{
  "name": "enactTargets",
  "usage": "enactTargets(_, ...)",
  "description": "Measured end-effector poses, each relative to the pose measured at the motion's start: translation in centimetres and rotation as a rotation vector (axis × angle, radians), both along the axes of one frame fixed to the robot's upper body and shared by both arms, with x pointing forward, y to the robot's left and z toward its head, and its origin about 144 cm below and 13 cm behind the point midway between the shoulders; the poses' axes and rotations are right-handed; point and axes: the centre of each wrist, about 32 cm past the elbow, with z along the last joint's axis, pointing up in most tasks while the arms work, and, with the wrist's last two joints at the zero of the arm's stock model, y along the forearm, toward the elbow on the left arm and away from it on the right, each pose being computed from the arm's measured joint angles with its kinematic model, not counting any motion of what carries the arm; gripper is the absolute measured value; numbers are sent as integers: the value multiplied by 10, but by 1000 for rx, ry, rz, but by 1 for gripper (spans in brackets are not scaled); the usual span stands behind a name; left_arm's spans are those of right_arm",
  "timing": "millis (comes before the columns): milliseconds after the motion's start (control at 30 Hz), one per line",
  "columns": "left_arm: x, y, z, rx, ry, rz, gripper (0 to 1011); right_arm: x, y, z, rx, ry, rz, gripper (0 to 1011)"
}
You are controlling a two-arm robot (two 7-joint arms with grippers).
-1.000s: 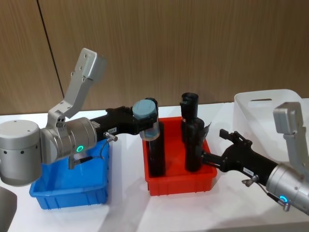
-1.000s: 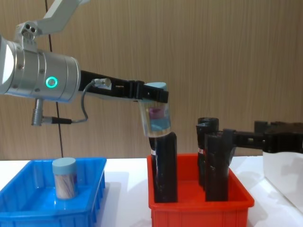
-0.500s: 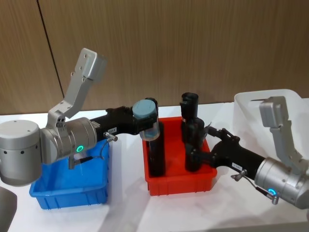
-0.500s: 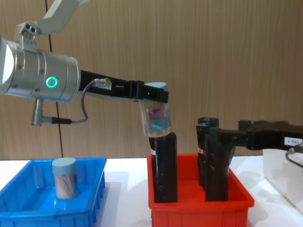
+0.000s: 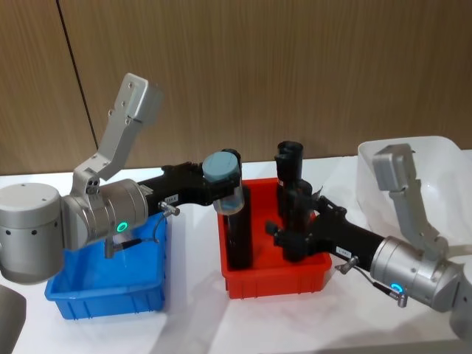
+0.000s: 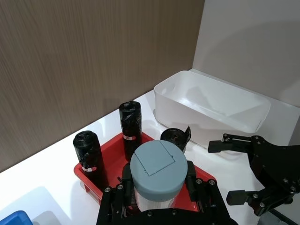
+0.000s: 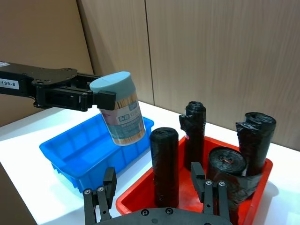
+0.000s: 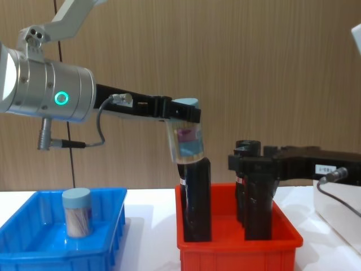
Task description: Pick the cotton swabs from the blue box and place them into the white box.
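a cotton swab jar (image 8: 187,141) is clamped, tilted, by the left gripper (image 8: 180,113) above the red bin (image 8: 237,254) of black bag rolls. a second jar (image 8: 76,212) is seen upright in the blue box (image 8: 56,257). the right gripper (image 6: 220,172) is held spread open over the red bin. the white box (image 5: 402,147) is seen right of it.

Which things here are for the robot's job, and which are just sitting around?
For the job: small clear jar of cotton swabs with a pale blue lid, held in the left tool; second such jar in the shallow bright blue plastic box; plain white plastic box; open right tool, at the red plastic bin.
Just sitting around: that red plastic bin; tall black rolls standing in it.
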Motion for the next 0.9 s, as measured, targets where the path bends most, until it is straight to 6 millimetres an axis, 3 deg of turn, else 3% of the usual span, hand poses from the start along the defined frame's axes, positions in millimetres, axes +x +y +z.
enactTargets(900, 0, 0, 0, 0, 0, 0, 660, 17, 24, -1, 7, 4, 56, 1001)
